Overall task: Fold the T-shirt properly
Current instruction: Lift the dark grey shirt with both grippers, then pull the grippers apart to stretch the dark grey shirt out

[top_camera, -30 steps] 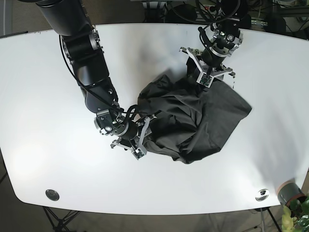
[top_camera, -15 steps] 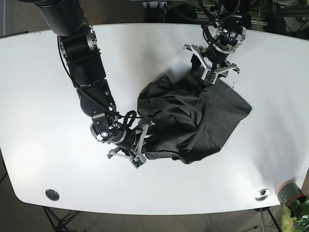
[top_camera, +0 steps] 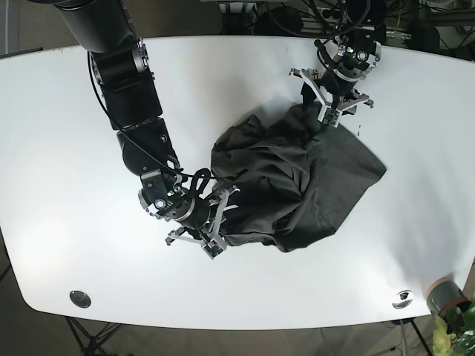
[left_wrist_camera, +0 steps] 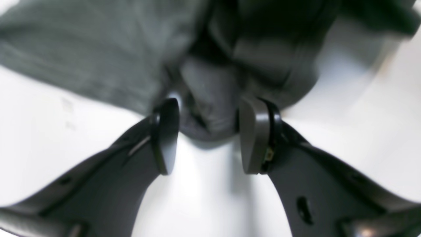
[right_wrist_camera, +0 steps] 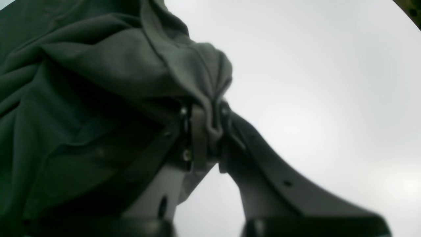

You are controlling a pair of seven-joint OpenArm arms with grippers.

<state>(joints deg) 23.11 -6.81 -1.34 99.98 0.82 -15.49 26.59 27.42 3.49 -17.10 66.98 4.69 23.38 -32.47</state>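
Black jointed arms (top_camera: 126, 81), seemingly grey-padded gripper (left_wrist_camera: 207, 135).

Bright, even overhead light on the white surface (top_camera: 67, 148), soft shadows only. Left wrist view is smeared and out of focus; right wrist view blurs close up, corners darkening.

I'm looking at the dark grey, matt cotton-like T-shirt (top_camera: 297, 185), which is showing a soft, finely napped weave with creased folds. I'm seeing the smooth white table top (top_camera: 67, 148) throwing back a faint sheen. The left gripper (left_wrist_camera: 207, 135) is wearing satin dark plastic-looking fingers (left_wrist_camera: 255, 131); the right gripper (right_wrist_camera: 207, 138) is looking similarly matt.
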